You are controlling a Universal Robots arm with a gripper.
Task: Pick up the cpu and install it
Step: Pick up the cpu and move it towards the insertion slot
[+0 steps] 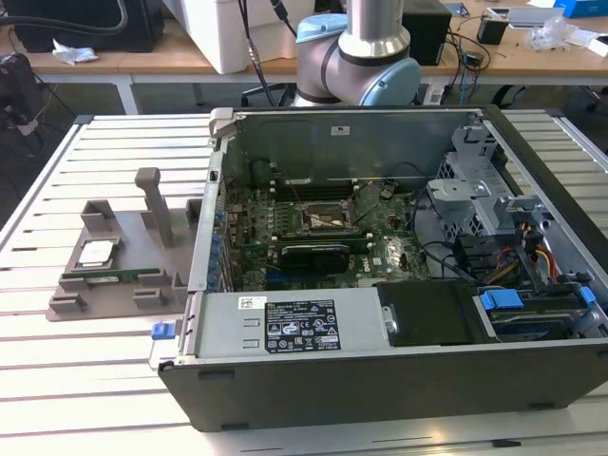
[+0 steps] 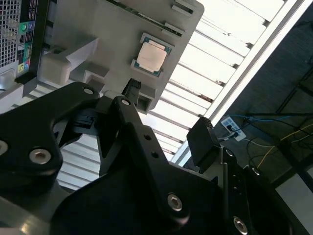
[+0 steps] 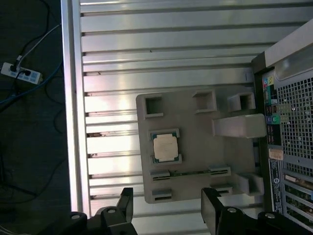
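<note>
A robotics lab or electronics workshop: a silver-and-pale-blue jointed robot arm (image 1: 366, 47) rises behind a desk of slatted aluminium profiles (image 1: 95, 380), on which an opened black desktop computer case (image 1: 380, 389) bares its green motherboard (image 1: 313, 237) beside a grey moulded plastic parts fixture (image 1: 100, 302). Behind stands a wooden-topped bench (image 1: 142, 62) with loose dark cables (image 1: 465, 57), and a white power strip (image 3: 19, 73) lies on the dark floor

Bright, even light; glare on table slats (image 2: 215, 54).
</note>
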